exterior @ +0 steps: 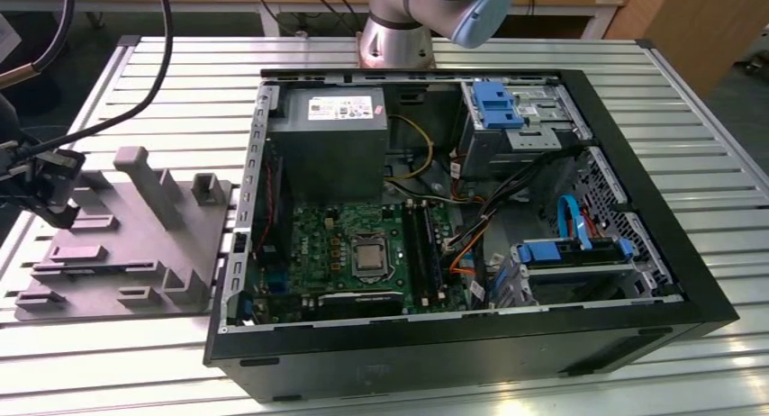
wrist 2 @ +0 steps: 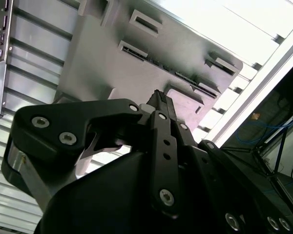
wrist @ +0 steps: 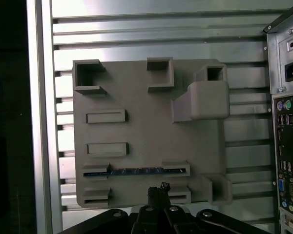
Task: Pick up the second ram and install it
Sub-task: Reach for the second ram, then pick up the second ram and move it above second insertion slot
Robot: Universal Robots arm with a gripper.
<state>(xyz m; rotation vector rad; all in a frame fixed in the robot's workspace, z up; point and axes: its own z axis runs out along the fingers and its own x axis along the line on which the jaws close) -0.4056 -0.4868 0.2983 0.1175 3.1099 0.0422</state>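
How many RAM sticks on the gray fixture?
1: the second ram sits in a long slot of the gray fixture, close to the end effector. Its other slots look empty.

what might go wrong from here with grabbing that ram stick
1. The gripper looks shut above the grey holder; descending like that could press on the second ram instead of straddling it.
2. The stick sits low between raised slot ends, so the gripper may catch the holder.
3. Cables lie close beside the memory slots and might snag at insertion.
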